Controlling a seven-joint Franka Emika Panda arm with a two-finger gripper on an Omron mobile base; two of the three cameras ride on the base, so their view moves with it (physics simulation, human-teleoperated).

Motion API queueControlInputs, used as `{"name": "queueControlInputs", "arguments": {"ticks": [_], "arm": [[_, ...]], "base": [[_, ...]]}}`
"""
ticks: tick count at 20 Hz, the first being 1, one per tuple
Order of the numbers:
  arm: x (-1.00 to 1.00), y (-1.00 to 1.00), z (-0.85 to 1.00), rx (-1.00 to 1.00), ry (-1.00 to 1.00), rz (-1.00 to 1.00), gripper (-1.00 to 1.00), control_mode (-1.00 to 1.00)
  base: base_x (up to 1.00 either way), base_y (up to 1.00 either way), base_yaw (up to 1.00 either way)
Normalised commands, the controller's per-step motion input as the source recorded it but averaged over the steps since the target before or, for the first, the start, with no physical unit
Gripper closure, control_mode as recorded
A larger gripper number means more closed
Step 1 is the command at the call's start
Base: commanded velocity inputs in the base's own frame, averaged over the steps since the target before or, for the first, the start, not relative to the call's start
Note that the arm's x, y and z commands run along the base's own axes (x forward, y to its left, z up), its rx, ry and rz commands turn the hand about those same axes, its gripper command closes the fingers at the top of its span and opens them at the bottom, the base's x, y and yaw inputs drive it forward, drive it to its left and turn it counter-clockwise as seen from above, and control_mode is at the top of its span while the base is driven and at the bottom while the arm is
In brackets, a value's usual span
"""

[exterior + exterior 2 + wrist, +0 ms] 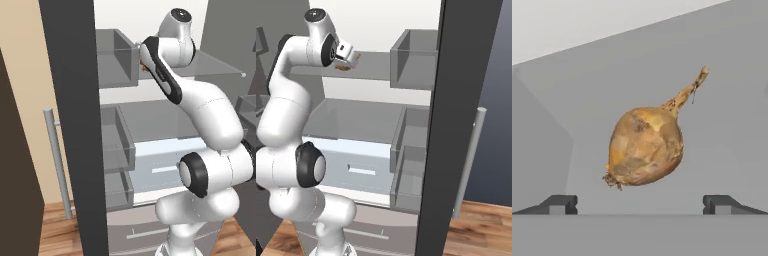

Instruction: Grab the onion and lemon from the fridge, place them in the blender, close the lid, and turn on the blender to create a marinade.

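Observation:
The fridge (70,100) stands open, and my arm reaches onto its upper grey shelf (376,67). In the hand view the tan-brown onion (646,152) lies on that shelf with its thin stem pointing up and to the right. My gripper (642,204) is open, and its two dark fingertips (559,204) stand wide on either side, just short of the bulb and not touching it. From the right base view the onion (344,66) shows as a small brown spot right under the gripper (351,58). The lemon, the blender and the lid are out of view.
Grey door bins (117,55) (413,57) hang on both open doors close beside the hand. A pale blue-white drawer (356,162) sits below a lower shelf. A long metal handle (56,160) runs down the left door, and a wooden floor (481,230) lies beneath.

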Motion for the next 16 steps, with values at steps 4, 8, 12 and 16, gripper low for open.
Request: {"name": "queueControlInputs", "arguments": {"ticks": [4, 8, 12, 16], "arm": [[0.48, 0.00, -0.17, 0.00, 0.00, 0.00, -1.00, -1.00], [0.46, 0.00, -0.10, 0.00, 0.00, 0.00, -1.00, -1.00], [0.43, 0.00, -0.04, 0.00, 0.00, 0.00, -1.00, -1.00], [0.13, 0.00, -0.11, 0.00, 0.00, 0.00, -1.00, -1.00]], "base": [[0.00, 0.00, 0.00], [0.00, 0.00, 0.00], [0.00, 0.00, 0.00], [0.00, 0.00, 0.00]]}}
